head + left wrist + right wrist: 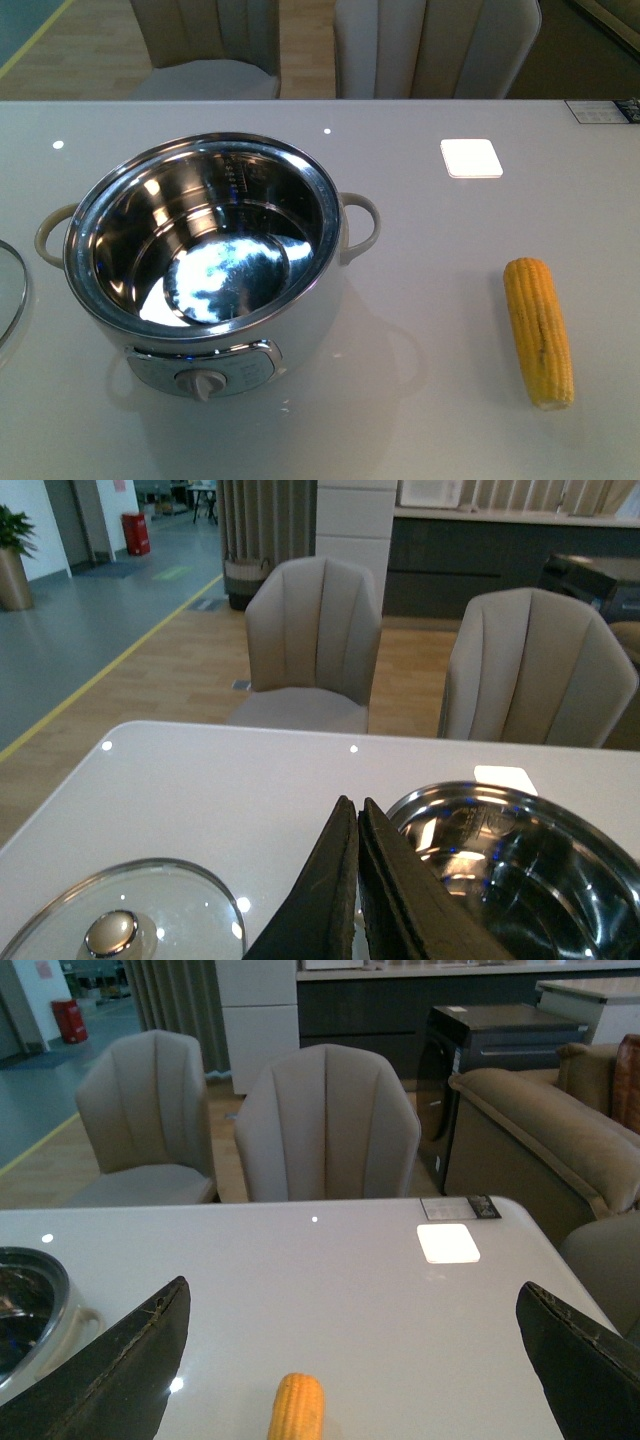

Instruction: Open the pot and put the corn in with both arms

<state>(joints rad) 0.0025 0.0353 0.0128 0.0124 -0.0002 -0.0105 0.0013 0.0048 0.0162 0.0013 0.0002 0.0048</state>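
Showing only its edge, lid point(10, 292) beside open pot point(322, 318).

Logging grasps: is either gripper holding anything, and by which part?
Nothing is held. The left gripper is shut on nothing; the right gripper is open, the corn lying free on the table.

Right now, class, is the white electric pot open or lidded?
Open: the pot shows bare steel inside; the round glass lid lies beside it.

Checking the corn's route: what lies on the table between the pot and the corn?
Nothing: the front view shows only bare table between the pot and the corn. The white square sits farther back.
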